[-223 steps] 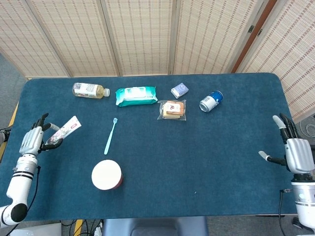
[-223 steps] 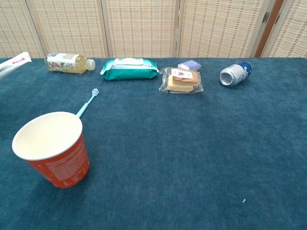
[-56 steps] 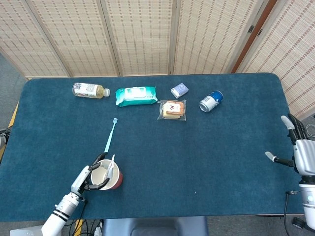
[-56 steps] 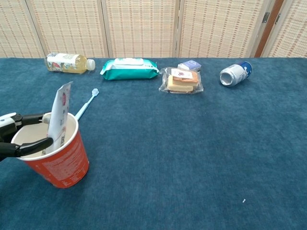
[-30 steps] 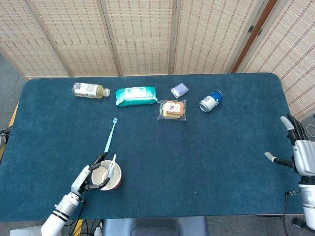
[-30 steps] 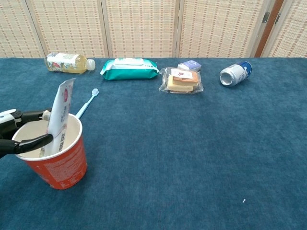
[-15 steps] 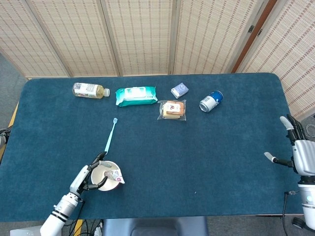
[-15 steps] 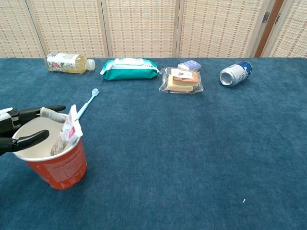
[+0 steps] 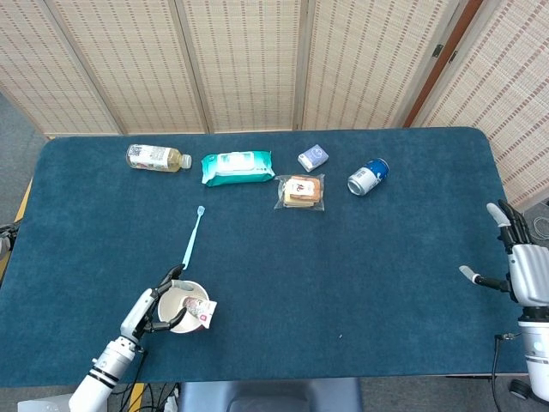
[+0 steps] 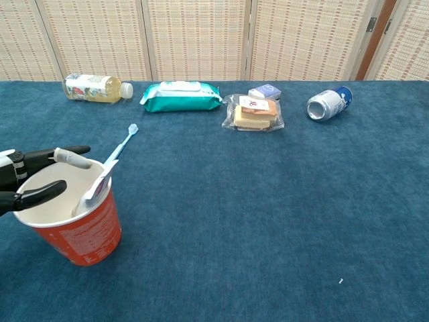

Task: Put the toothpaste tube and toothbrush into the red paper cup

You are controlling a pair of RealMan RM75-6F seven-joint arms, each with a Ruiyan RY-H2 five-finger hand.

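Red paper cup [image 9: 190, 311] sits near the table's front left edge in the head view, toothpaste tube [image 9: 197, 305] leaning inside over the rim. Left hand [image 9: 147, 311] hovers by the cup, fingers spread, holding nothing. Toothbrush [image 9: 192, 239] lies on blue cloth just behind the cup. Right hand [image 9: 517, 268] at far right, fingers apart, empty.

Chest view: cup [image 10: 75, 228], tube [image 10: 98, 182] tilted inside, left fingers [image 10: 67, 156] open at the rim, toothbrush [image 10: 123, 144] behind.

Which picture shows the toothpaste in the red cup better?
The chest view. There the toothpaste tube leans on the rim of the red paper cup, seen from the side, beside the open left hand. The head view looks straight down, so the tube is only a small patch at the cup's edge.
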